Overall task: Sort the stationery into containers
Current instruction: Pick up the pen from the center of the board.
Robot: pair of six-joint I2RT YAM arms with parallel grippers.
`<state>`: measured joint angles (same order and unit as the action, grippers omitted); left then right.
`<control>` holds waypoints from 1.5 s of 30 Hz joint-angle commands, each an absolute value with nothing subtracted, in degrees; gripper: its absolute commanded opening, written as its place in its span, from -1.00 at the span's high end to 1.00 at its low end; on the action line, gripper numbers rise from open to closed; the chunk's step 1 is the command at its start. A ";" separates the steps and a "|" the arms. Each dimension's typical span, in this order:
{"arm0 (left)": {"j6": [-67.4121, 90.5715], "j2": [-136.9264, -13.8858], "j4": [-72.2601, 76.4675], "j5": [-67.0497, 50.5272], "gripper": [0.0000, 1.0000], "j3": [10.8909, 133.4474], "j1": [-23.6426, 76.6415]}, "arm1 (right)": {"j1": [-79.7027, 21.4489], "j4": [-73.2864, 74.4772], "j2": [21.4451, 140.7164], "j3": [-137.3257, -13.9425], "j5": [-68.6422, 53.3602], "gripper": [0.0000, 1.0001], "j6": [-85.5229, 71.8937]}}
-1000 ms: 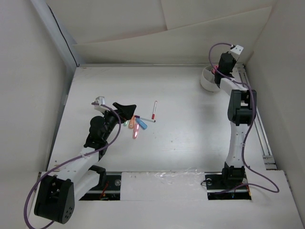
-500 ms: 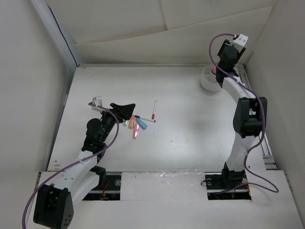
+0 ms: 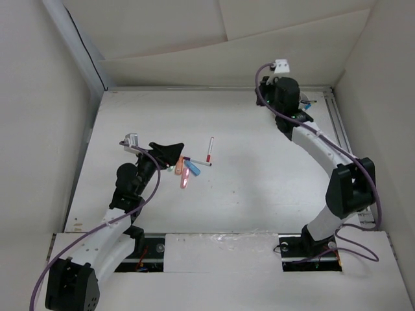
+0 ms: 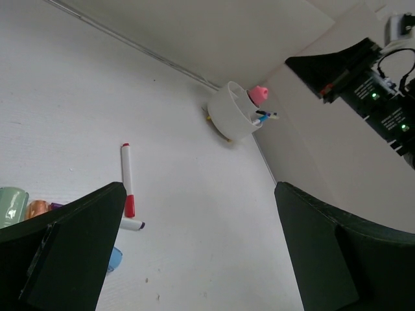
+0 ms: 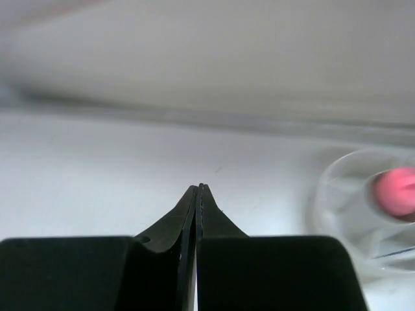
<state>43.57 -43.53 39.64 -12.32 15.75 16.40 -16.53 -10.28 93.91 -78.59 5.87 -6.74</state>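
The loose pens and highlighters lie on the surface just right of the released, wide-open left end effector, far nearer than the clenched, empty right end effector beside the cup.

White table, pale backdrop walls, right-edge rail

Cup is just a blurry smear, clipped by the right edge; from above the right arm mostly hides it.
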 commanded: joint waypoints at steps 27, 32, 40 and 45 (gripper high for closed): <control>43.68 -40.17 39.46 -13.45 -1.00 16.00 16.44 | -37.35 11.78 116.45 -84.55 6.06 0.04 -16.87; 43.68 -40.17 39.46 -13.45 -1.00 16.00 16.44 | -37.35 11.78 118.56 -87.71 6.06 0.01 -17.93; 43.68 -40.17 39.46 -13.45 -1.00 16.00 16.44 | -37.35 13.00 123.57 -93.60 7.91 -0.01 -18.46; 43.68 -40.17 39.46 -13.45 -1.00 16.00 16.44 | -37.35 13.01 125.50 -95.62 8.44 0.04 -19.07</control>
